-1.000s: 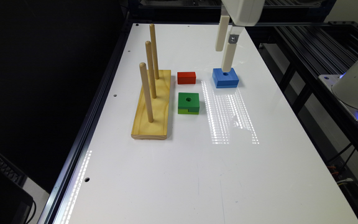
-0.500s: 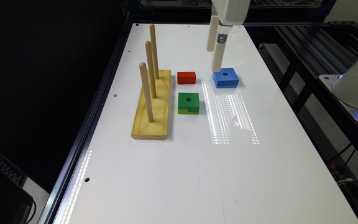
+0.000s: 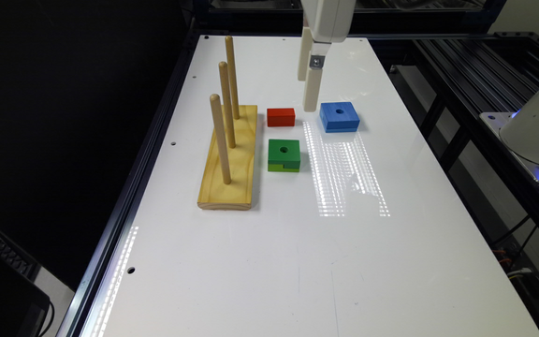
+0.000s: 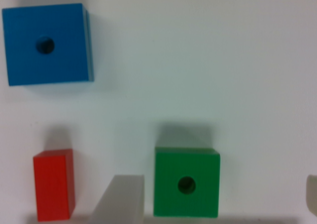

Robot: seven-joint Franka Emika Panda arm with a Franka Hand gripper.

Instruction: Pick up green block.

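Wide-open gripper [image 4: 213, 199] straddles the green block [image 4: 186, 182] from above; the red block [image 4: 53, 184], near one finger, risks a nudge.

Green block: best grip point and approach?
Come straight down on the green block and pinch two opposite flat side faces. It lies flat with its hole up, the red block and peg base stand apart from it, and the gripper looks open.
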